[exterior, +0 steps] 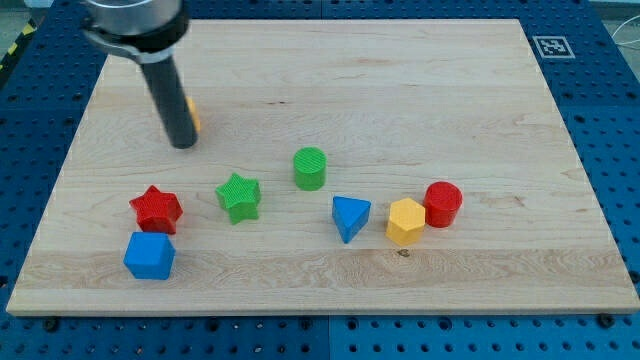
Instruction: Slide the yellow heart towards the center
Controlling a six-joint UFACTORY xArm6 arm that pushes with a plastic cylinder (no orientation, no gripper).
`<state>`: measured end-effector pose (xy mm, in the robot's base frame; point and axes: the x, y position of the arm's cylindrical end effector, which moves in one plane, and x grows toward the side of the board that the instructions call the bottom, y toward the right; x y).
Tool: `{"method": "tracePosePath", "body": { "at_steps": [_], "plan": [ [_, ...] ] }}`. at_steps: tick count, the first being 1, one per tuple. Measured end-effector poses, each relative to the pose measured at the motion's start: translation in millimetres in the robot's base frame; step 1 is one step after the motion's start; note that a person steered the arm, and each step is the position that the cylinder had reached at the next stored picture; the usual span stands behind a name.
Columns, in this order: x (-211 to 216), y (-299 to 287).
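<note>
The camera view shows you the wooden board (330,80) with the rod standing in its upper left part, and my tip (183,146) rests on the board there. There is no gripper on this arm, so nothing can be open or closed; the rod holds nothing and can only push. The yellow heart (193,115) is almost fully hidden behind the rod: you see only a small yellow-orange edge at the rod's right side, so its shape cannot be confirmed here. It appears to touch the rod or to lie just behind it, slightly toward the view's top from my tip. I judge that the push is in hand, or just about to start, because the heart is far from the middle of the board. The next move calls for a push toward the view's right and a little toward the bottom, so my tip should be on the heart's upper left side, not in front of it as now. The green cylinder (310,168) and the green star (239,196) lie nearer the center; keep the path above them. The red star (156,208) and blue cube (149,256) are close together.
</note>
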<state>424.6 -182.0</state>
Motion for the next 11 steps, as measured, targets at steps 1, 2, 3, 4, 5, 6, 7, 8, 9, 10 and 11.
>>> {"method": "tracePosePath", "body": {
  "at_steps": [1,2,3,4,5,6,7,8,9,10,11],
  "plan": [
    [7.8,-48.9],
    [-19.1,-72.8],
    [-31.9,-39.2],
    [-25.9,-2.5],
    [-38.1,30.2],
    [-41.4,77.2],
    [-41.4,123.1],
    [-41.4,161.4],
    [-41.1,168.5],
    [-41.1,170.7],
    [-41.1,170.7]
  ]
}}
